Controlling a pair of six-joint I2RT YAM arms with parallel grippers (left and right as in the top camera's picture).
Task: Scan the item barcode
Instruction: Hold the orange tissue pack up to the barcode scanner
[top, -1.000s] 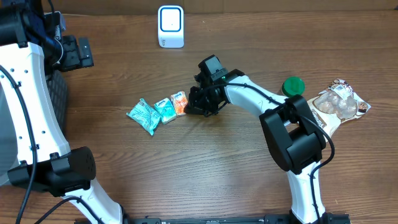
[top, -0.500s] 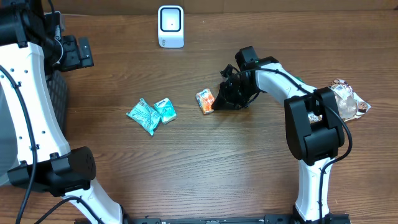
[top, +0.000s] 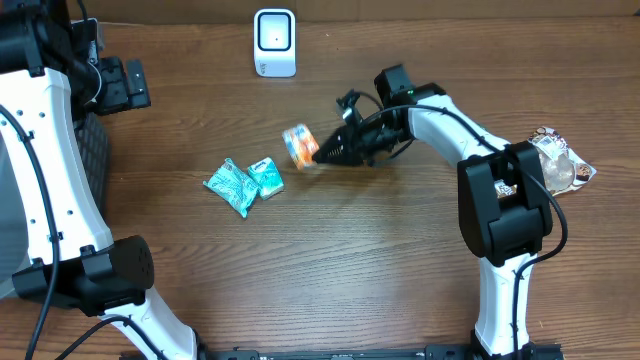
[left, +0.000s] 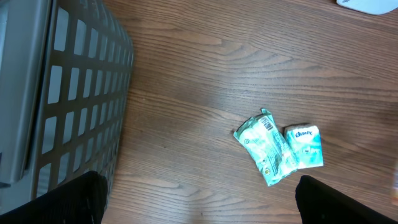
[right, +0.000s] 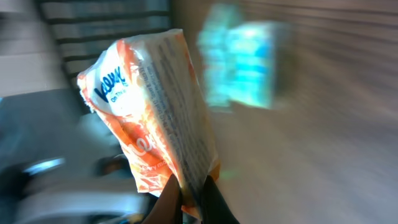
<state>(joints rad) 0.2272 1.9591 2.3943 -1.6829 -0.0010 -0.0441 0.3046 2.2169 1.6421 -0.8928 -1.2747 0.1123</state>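
scanner (top: 274, 43) stands at the far edge of the tabletop (top: 330, 260), left of centre. right hand (top: 325, 153) holds a tissue pack (top: 300, 146) clear of the tabletop, nearer than the scanner; two packets (top: 245, 183) lie touching each other, to its left and nearer still. bag (top: 553, 168) lies at the right edge, and basket (left: 74, 93) sits at the far left.

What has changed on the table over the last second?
The right gripper, shut on the orange packet, pulled it rightward away from the two teal packets, then swung it back left, nearer the scanner. Teal packets and scanner stayed put.
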